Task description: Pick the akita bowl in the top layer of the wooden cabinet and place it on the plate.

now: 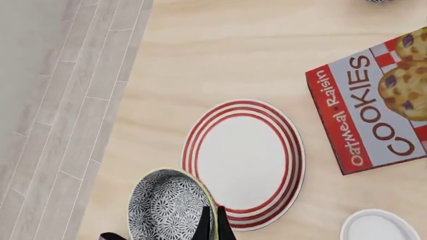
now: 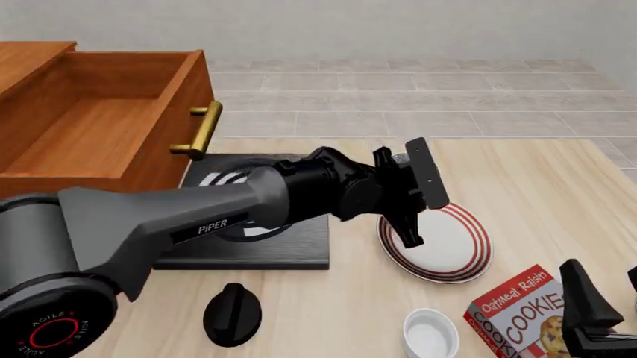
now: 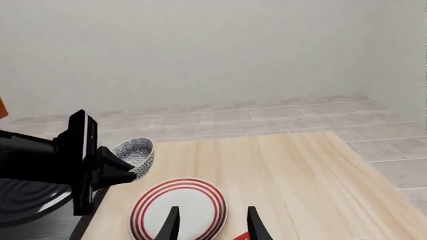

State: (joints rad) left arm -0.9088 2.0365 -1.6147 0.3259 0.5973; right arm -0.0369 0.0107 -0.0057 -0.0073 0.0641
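Note:
The akita bowl (image 1: 167,205), speckled dark and white, hangs tilted with my left gripper (image 1: 213,227) shut on its rim. It is in the air just off the edge of the red-ringed plate (image 1: 243,162). In the right wrist view the bowl (image 3: 137,152) sits beyond the plate (image 3: 179,207). The left gripper (image 2: 410,237) hovers over the plate (image 2: 448,250) in the front view and hides most of the bowl. The wooden cabinet's top layer (image 2: 100,123) stands pulled open, with nothing showing inside. My right gripper (image 3: 212,225) is open and holds nothing, low at the table's near right.
A cookies box (image 2: 518,313) lies at the near right beside a small white bowl (image 2: 430,334). A black stove (image 2: 249,231) sits left of the plate, under the left arm. A black knob-like object (image 2: 232,313) lies near the front edge.

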